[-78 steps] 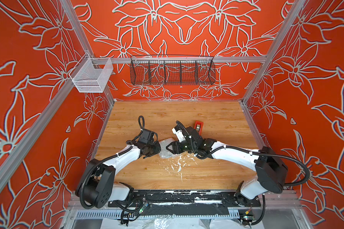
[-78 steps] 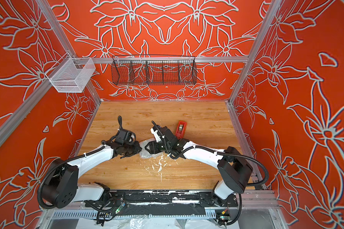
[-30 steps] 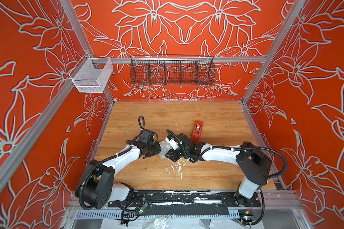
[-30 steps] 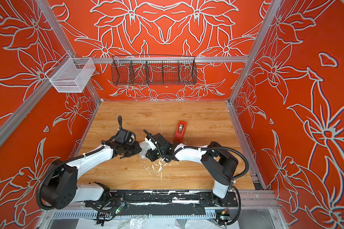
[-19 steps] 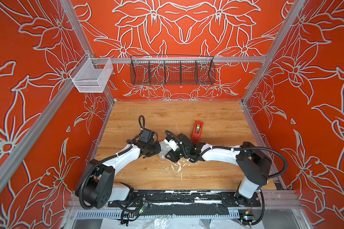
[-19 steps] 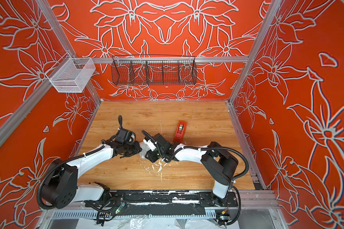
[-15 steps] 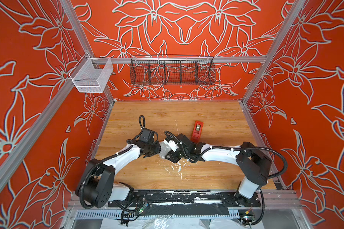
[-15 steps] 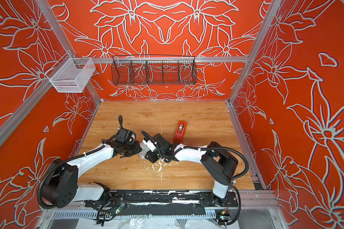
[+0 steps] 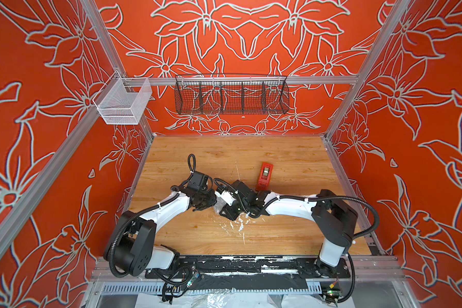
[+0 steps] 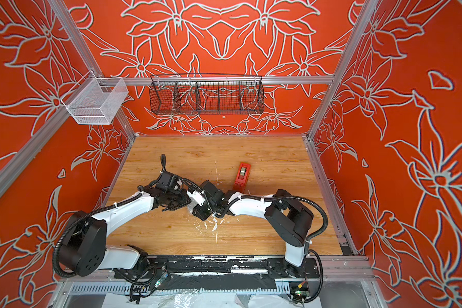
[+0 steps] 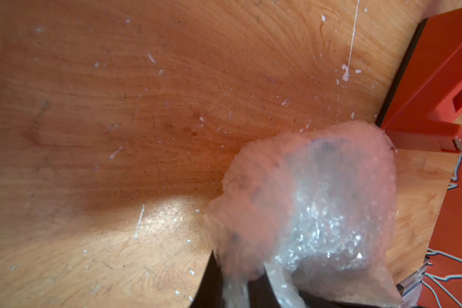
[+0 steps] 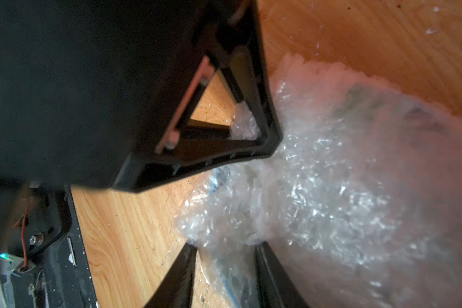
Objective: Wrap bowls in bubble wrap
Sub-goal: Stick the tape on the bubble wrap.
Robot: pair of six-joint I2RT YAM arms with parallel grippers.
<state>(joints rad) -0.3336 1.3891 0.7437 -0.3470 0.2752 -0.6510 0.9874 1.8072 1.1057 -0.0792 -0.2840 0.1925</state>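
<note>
The bubble wrap (image 11: 304, 202) is bunched into a glossy bundle (image 12: 331, 186) on the wooden table. Dark leaf prints of the bowl (image 12: 363, 98) show dimly through it; the rest of the bowl is hidden. My left gripper (image 11: 236, 277) is shut on a fold of the wrap at the bundle's edge. My right gripper (image 12: 224, 250) is open, its fingers apart with loose wrap lying between them. In both top views the two grippers meet over the bundle, left (image 9: 210, 204) and right (image 9: 226, 210), with only a sliver of wrap (image 10: 191, 209) showing between them.
A red tape dispenser (image 9: 264, 176) stands just behind the right wrist, close to the bundle (image 11: 438, 80). White scraps (image 9: 238, 226) dot the table in front. A black wire basket (image 9: 231, 94) and a white mesh basket (image 9: 123, 102) hang on the back rail.
My right gripper has slid left up against the left gripper and over the bundle, and its jaws have widened a little. The left arm has held still.
</note>
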